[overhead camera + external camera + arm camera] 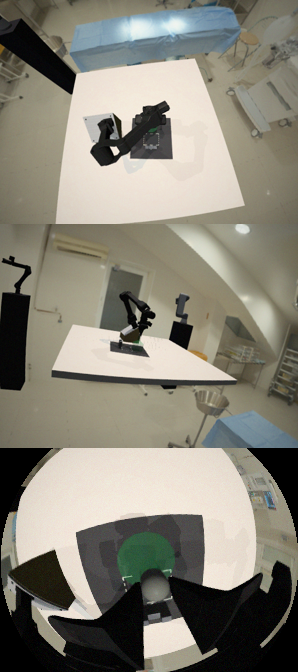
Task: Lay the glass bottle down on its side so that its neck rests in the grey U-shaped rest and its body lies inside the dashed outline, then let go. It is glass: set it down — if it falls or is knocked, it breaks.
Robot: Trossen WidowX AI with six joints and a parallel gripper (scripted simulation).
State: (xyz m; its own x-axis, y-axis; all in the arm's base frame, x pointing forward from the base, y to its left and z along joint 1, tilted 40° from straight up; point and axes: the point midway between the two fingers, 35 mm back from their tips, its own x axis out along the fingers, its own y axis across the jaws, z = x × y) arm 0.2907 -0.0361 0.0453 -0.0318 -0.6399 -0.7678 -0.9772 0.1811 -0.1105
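Bottle of clear green glass with a round grey top (152,129) (137,346) (145,553) stands upright on your dark grey square mat (164,151) (116,348) (192,548) in the top view. The white dashed outline (158,139) (125,585) is at its six o'clock, then the grey U-shaped rest (151,147) (121,343) (153,617). In the exterior view, your black gripper (151,119) (141,332) (154,584) points down. In the wrist view, it pinches the bottle's top.

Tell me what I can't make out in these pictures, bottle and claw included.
- Bottle neck, top view: hidden under the arm.
- Where the jaws touch the bottle, exterior view: too small and dark.
- Grey rest's U shape, top view: too small.
- Right end of the blue-covered table, exterior view: cut off by the edge.
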